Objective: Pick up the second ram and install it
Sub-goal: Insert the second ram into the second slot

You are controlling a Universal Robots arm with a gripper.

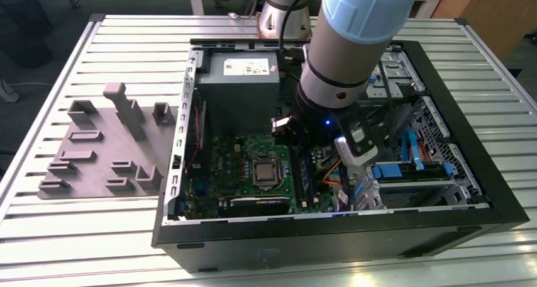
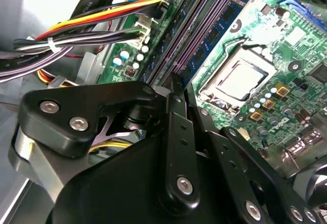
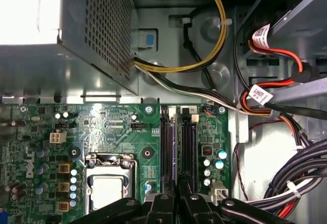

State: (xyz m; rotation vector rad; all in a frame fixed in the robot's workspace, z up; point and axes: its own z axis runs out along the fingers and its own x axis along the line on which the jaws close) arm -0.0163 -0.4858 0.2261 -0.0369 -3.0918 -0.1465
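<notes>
Metal slats make up the big table (image 1: pixel 50 236), and a black computer case (image 1: pixel 336 243) lies open on it. In the exterior view, a grey plastic tray (image 1: pixel 92 174) with raised blocks sits on the table just beside the case, on the exterior view's left. The pale blue and silver robot arm (image 1: pixel 353 41) reaches down into the case. Inside, a grey power box (image 1: pixel 243 79) sits at the far end, and the green motherboard (image 1: pixel 226 161) lies flat below it. A bunch of black, red and yellow cables (image 2: pixel 76 42) runs along one side of the board.

The black gripper (image 2: pixel 176 81) hangs low over one end of the long black slots (image 3: pixel 176 137). In both wrist views its jaws are squeezed close together, and I cannot see anything held between them.

A shiny square chip socket (image 2: pixel 240 78) sits near the middle of the board. The ram stick (image 2: pixel 217 32) is thin and blue-green with dark chips. It stands on its edge in a slot, between the socket and the other slots, near the gripper's tips. I cannot tell if they touch it
</notes>
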